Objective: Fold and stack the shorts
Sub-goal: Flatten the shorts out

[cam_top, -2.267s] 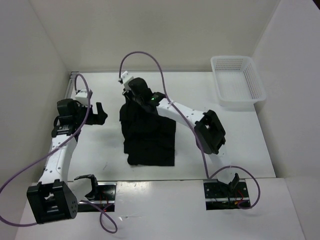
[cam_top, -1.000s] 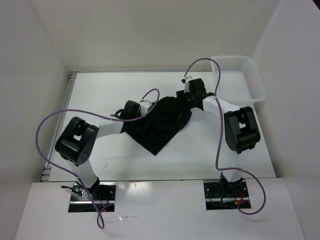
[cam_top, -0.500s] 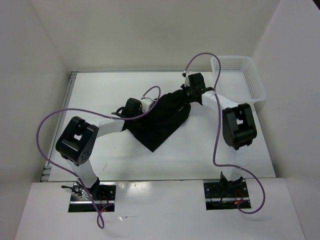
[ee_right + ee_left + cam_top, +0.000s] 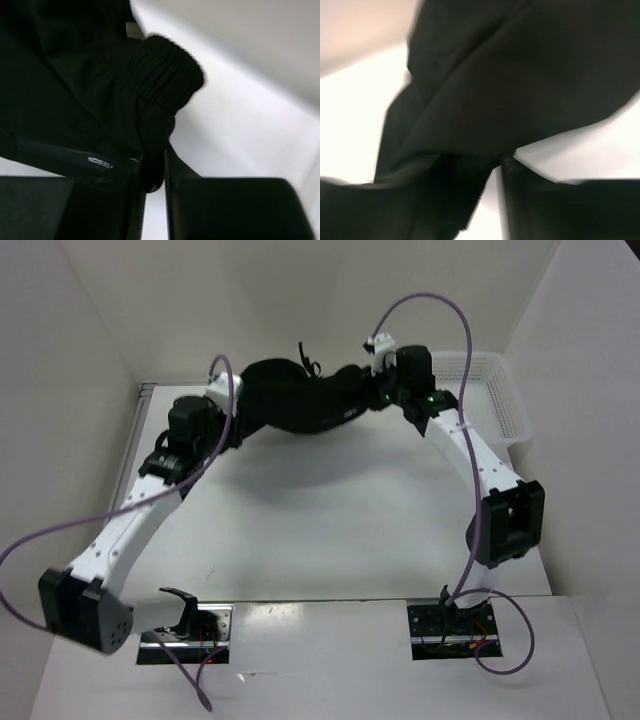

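Black fabric shorts (image 4: 300, 408) hang strung between both grippers at the far end of the white surface (image 4: 330, 520). They are lifted off it, in front of the back wall, with the middle sagging slightly. The left gripper (image 4: 238, 405) has the left end of the bundle and the right gripper (image 4: 385, 400) has the right end. Both arms are stretched forward and up. The left wrist view is blurred, but it shows dark cloth running down between the two fingers (image 4: 530, 205). Only a narrow slit of light shows beside it, but the jaws are partly open around the fabric. The right wrist view is sharper. There the gathered elastic waistband (image 4: 170, 75) bunches above the fingers (image 4: 225, 210), and a fold of it drops into the thin gap between them, clamped tight. A small pale label (image 4: 100, 161) sits on the cloth just left of that grip. A thin dark strand sticks up from the top edge of the shorts in the top view; I cannot tell what it is. The white mesh basket (image 4: 505, 400) sits in the far right corner, just behind the right arm and apart from the shorts. Purple cables (image 4: 440, 310) loop off both arms.
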Controlling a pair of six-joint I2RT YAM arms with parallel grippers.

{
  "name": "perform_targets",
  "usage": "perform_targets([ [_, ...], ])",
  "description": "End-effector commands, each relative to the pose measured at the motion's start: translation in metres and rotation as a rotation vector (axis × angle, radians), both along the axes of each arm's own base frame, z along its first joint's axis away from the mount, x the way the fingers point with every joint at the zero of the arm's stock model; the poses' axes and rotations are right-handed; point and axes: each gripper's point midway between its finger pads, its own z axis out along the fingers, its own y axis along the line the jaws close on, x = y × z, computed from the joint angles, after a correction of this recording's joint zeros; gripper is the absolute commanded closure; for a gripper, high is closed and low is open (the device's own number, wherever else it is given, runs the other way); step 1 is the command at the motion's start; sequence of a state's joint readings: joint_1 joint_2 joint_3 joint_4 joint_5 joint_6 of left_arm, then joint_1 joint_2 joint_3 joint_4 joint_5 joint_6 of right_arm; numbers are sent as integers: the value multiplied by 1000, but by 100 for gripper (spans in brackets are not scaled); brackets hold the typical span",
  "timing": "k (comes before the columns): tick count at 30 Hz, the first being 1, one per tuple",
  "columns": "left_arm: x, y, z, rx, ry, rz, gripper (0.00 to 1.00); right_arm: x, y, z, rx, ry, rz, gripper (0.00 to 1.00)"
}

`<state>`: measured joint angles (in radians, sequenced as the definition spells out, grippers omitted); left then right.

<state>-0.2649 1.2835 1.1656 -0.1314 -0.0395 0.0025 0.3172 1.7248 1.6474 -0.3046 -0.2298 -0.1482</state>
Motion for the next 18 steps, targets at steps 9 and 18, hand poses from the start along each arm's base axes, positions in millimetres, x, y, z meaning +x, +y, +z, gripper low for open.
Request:
perform_targets([
  [9, -191, -30, -141, 46, 634, -346, 13, -167, -47, -156, -322, 343, 374, 38],
  [18, -109, 5, -170, 208, 451, -40, 3, -97, -43, -142, -185, 235, 77, 36],
])
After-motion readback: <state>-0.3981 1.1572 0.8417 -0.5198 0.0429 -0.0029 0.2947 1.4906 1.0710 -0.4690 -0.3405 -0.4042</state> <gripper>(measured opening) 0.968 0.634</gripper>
